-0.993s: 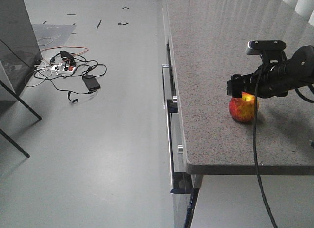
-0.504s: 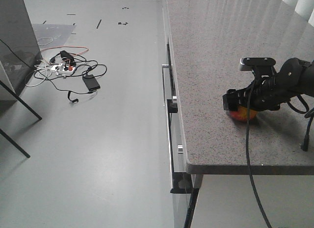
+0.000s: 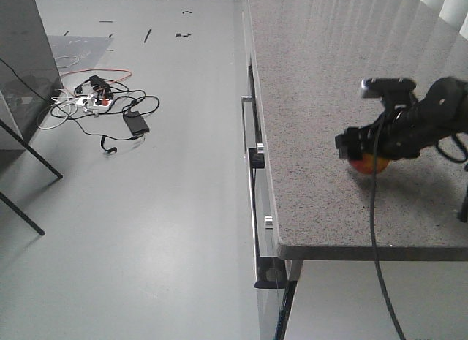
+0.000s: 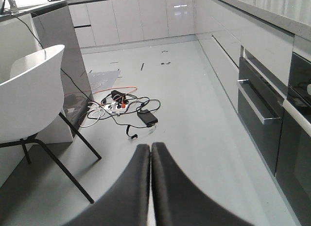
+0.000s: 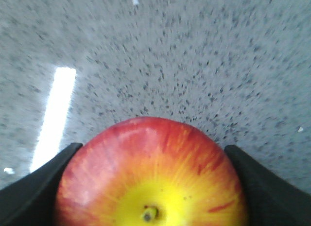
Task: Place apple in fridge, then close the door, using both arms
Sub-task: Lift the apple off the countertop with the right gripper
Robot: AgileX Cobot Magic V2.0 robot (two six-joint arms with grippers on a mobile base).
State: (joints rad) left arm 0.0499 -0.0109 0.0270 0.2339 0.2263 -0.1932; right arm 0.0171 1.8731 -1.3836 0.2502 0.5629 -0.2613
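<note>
Right wrist-mounted view gives you the plainest read: the apple (image 5: 150, 177) sits between the two black fingers (image 5: 34, 197) of the right gripper (image 5: 153, 148), stem dimple facing the camera. Both pads seem to press its flanks, so the jaws look clenched on the apple. In the front-facing view it lies toward the near end of the counter (image 3: 314, 99), well back from the counter's drawer-side edge. You cannot tell there whether it rests on the stone or hangs just above it.

The left gripper (image 4: 150, 146) is off the counter, over the floor beside it, with its fingers pressed together on nothing. No open fridge can be made out in these views.

Judge the apple as firm and fairly light, but round and waxy — it will want to roll or squirt out if the pads bite above or below its widest part. Hold it across the middle, as the fingers appear to now, with the stem axis roughly upright. Squeeze only enough to stop slip, since the skin bruises. Keep the carry away from the counter smooth, for a jolt could twist the fruit between the narrow pads.
</note>
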